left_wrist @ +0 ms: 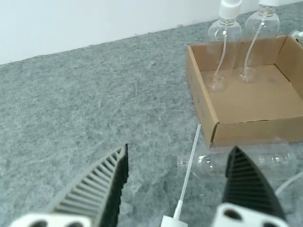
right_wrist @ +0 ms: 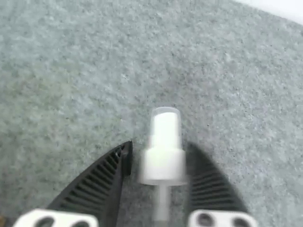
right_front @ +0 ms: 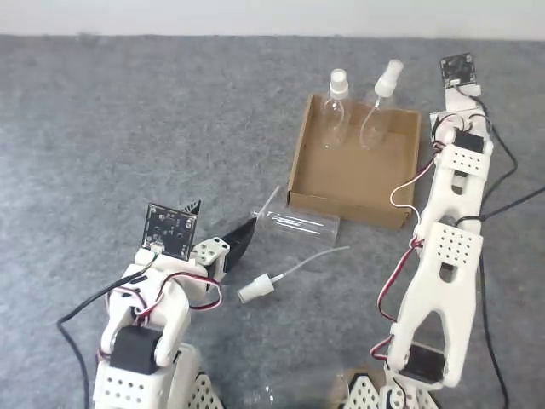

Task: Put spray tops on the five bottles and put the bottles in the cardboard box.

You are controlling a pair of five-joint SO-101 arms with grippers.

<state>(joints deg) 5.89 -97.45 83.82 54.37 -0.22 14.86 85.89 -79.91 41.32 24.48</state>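
Observation:
The cardboard box (right_front: 356, 183) lies at the back right. Two clear bottles (right_front: 335, 115) (right_front: 375, 115) with white spray tops stand along its far wall. My right arm (right_front: 460, 158) stretches up beside the box. My right gripper (right_wrist: 160, 145) straddles a white spray top (right_wrist: 163, 142), with a gap on one side. A topless clear bottle (right_front: 300, 226) lies on its side against the box's near wall. A loose spray top (right_front: 258, 289) with a long tube lies in front of it. My left gripper (right_front: 223, 217) hangs wide open and empty, just short of the lying bottle (left_wrist: 246, 163).
Grey carpet covers the whole table. A second thin white tube (left_wrist: 189, 165) with its spray head runs between my left fingers toward the box corner (left_wrist: 210, 132). Something clear lies at the table's near edge (right_front: 272, 396) between the arm bases.

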